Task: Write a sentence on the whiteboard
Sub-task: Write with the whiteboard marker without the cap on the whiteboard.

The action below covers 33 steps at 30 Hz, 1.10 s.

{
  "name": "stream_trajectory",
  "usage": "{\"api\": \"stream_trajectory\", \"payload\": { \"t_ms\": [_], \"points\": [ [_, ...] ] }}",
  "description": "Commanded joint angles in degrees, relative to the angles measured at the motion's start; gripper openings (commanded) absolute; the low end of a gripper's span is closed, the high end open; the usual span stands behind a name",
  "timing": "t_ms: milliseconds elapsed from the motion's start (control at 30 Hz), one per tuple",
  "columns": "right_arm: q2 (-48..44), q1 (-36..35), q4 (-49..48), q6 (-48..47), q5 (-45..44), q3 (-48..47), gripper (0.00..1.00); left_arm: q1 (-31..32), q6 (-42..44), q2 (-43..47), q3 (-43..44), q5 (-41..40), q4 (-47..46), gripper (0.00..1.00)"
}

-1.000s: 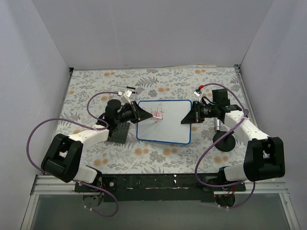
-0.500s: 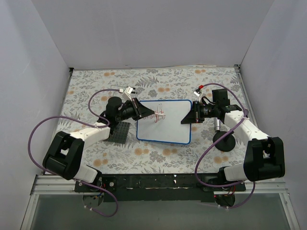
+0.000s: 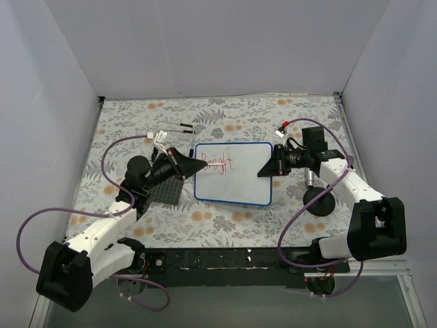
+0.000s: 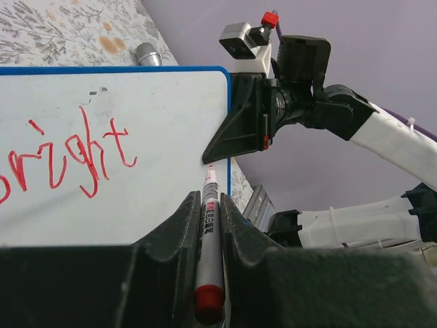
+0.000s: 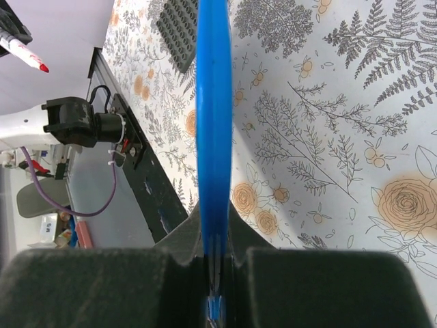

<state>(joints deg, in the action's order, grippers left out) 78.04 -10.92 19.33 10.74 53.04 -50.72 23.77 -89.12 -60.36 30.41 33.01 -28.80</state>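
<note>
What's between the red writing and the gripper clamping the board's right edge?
Only bare whiteboard separates the red writing from the right gripper, plain in the top view.

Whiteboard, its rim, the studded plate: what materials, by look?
The whiteboard: smooth white face carrying crisp red lettering, likely melamine or painted sheet. Its rim: saturated blue, even sheen, probably moulded plastic. The studded plate: matte dark grey, regular stud grid, looks like injection-moulded plastic.
</note>
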Motion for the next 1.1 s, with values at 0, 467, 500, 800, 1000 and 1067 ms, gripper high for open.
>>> {"api": "stream_trajectory", "payload": {
  "t_ms": [0, 467, 500, 800, 1000, 1067],
  "points": [
    [-2.9, -0.2, -1.8, -3.9, -0.8, 0.4, 0.01, -1.1, -0.5, 7.4, -6.8, -1.8, -1.6, 0.0],
    [-5.6, -0.2, -3.0, -5.0, 0.3, 2.1, 0.01, -1.7, -4.6, 25.1, -17.7, -6.6, -2.7, 0.0],
    [-5.5, -0.2, -3.1, -5.1, 0.4, 2.2, 0.01, -1.7, -5.1, 25.2, -18.2, -6.4, -3.2, 0.0],
    [-6.0, -0.2, -3.2, -5.2, 1.0, 2.4, 0.01, -1.7, -5.1, 25.0, -18.6, -5.9, -3.8, 0.0],
    [-5.9, -0.2, -3.3, -5.9, 2.3, 2.4, 0.01, -0.6, -5.2, 25.1, -19.1, -6.3, -3.7, 0.0],
    [-5.8, -0.2, -3.4, -5.9, 2.5, 2.5, 0.01, 0.1, -5.2, 25.1, -19.3, -7.3, -4.0, 0.0]
  ]
}}
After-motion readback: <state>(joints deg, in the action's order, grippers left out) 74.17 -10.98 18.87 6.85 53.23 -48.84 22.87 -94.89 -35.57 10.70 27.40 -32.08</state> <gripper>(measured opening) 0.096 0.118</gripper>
